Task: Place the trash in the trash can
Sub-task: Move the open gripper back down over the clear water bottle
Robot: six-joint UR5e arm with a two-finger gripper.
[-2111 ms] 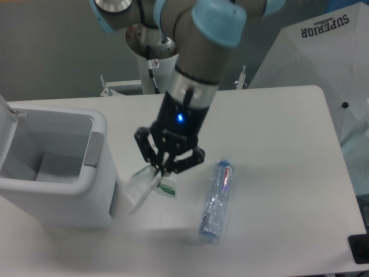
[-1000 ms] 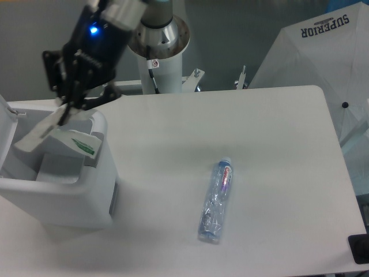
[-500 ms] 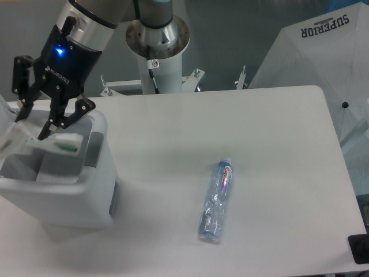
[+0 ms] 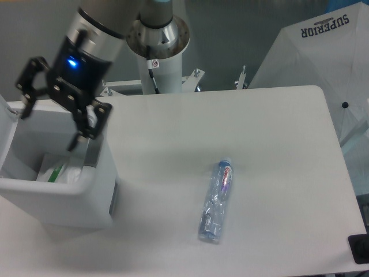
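Pouch now lies inside the trash can, down at the bottom near the front wall, green strip just showing; half a second ago it hung from the claw over the opening. Gripper has let go: fingers spread wide, nothing between them, one finger out over the left side of the bin, the other finger near the right rim. It sits a bit higher and further right than before, blue light on the wrist lit. Bottle has not moved: lying on its side on the table, well right of the bin, cap end pointing away from the camera, label near that end. Bin lid stands open at the left edge, only partly in frame. Grey handle patch on the bin's right side is mostly visible beside the gripper finger.

Around: robot base column behind the table, white umbrella with black lettering at upper right, small dark object at the lower right corner, cut off by the frame. Nothing lies between bin and bottle.
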